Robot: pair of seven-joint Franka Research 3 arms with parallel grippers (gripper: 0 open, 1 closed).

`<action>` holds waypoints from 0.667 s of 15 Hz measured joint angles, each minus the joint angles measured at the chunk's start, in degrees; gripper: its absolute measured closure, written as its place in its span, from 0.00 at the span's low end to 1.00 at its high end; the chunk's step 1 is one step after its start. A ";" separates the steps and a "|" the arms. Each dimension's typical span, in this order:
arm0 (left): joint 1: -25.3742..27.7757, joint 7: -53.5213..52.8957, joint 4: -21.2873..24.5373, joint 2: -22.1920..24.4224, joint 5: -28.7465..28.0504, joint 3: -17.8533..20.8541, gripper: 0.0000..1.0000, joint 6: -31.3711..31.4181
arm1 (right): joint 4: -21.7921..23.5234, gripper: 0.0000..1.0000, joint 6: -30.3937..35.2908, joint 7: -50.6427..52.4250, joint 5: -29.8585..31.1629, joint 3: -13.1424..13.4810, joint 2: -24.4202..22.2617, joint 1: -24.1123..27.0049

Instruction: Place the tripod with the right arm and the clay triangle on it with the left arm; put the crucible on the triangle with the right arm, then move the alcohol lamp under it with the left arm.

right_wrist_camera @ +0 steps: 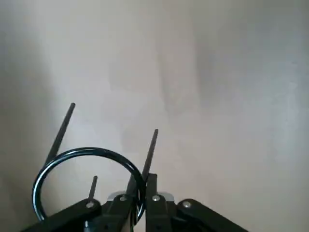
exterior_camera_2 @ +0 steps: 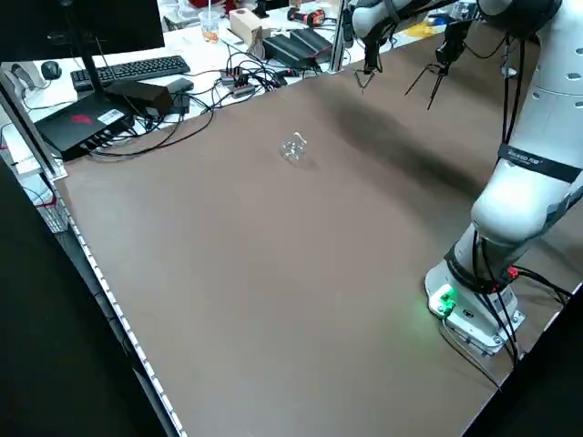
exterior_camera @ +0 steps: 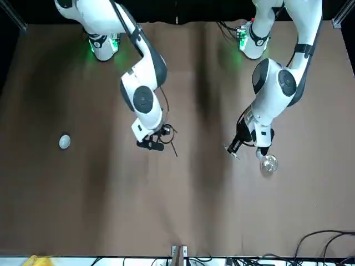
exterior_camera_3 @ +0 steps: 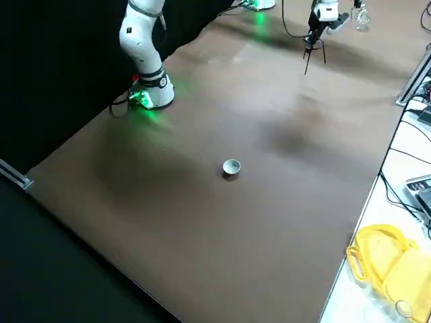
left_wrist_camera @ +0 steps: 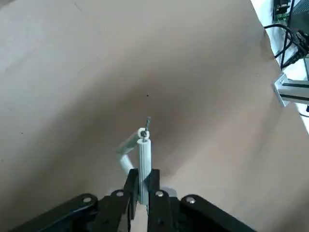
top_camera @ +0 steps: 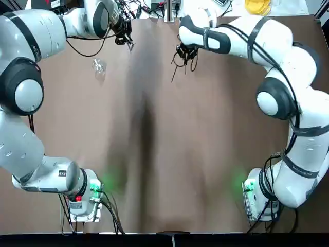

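- The right gripper (right_wrist_camera: 140,203) is clamped on the tripod (right_wrist_camera: 87,179) by its ring. It's a skinny black wire stand with a round ring and three straight legs, held up off the table (top_camera: 164,154) at the far middle.
- The left gripper (left_wrist_camera: 140,193) is pinching the clay triangle (left_wrist_camera: 140,150), whose white ribbed tube sticks out between the fingers, also up in the air.
- The alcohol lamp (exterior_camera: 269,164), clear and glinting, sits just beside the left gripper.
- The crucible (exterior_camera_3: 231,167), a little white cup, sits alone well off on the right side.
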State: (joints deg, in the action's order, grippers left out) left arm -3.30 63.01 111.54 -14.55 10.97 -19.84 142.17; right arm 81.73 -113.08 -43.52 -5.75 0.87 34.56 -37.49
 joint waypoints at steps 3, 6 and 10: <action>-0.48 0.02 -1.02 -0.96 0.00 -0.03 0.87 0.00 | -1.90 0.92 -2.42 -2.30 -0.11 -0.01 2.82 -1.87; -0.67 0.02 -1.79 -1.69 0.00 -0.05 0.87 0.00 | -2.42 0.92 -3.32 -3.02 -0.11 -0.01 4.23 -3.09; -0.88 0.02 -2.01 -2.13 0.00 -0.07 0.87 0.00 | -2.62 0.92 -3.32 -3.04 -0.11 0.00 4.83 -3.45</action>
State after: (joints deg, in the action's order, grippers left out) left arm -4.19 63.03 109.53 -16.67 10.97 -19.90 142.17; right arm 79.11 -116.40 -46.57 -5.86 0.87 39.39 -40.94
